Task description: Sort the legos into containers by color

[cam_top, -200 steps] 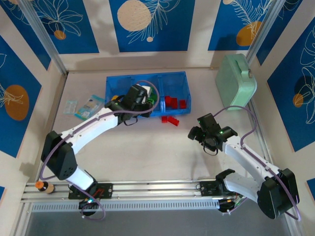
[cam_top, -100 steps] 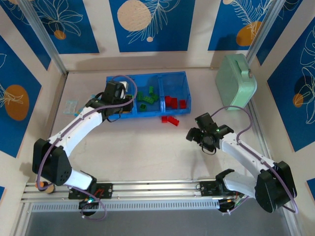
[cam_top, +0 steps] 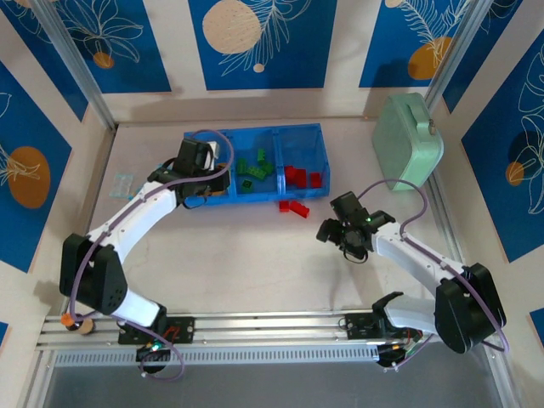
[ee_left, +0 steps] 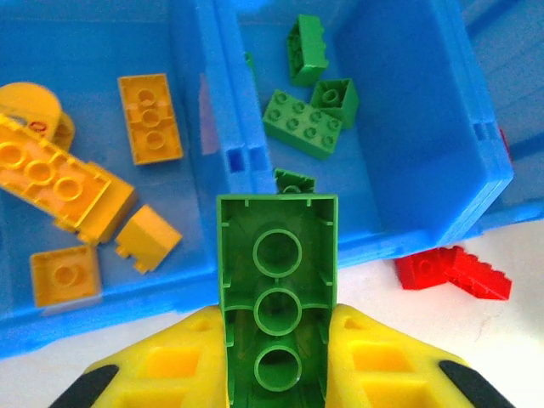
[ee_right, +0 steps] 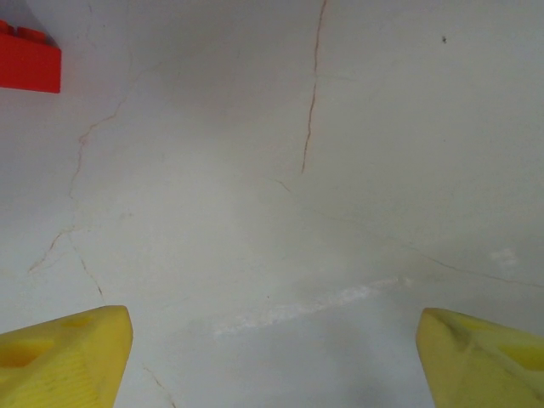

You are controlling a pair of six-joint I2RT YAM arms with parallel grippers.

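My left gripper (ee_left: 276, 340) is shut on a long green lego (ee_left: 276, 255), held with its hollow underside facing the camera. It hangs over the near wall of the blue tray (ee_left: 229, 110), by the divider between the left and middle containers. Several yellow legos (ee_left: 149, 117) lie in the left container and green ones (ee_left: 302, 126) in the middle one. Red legos (cam_top: 297, 177) sit in the right container. Two more red legos (cam_top: 295, 207) lie on the table in front of the tray. My right gripper (cam_top: 333, 231) stands open over bare table, with a red lego (ee_right: 25, 61) at its far left.
A mint-green rounded case (cam_top: 408, 140) stands at the back right. Pale packets (cam_top: 121, 184) lie left of the tray, partly under my left arm. Wall panels close in the table on three sides.
My left gripper, still holding the green lego, has swung left from over the middle container to the tray's left part. My right gripper has edged left toward the loose red legos.
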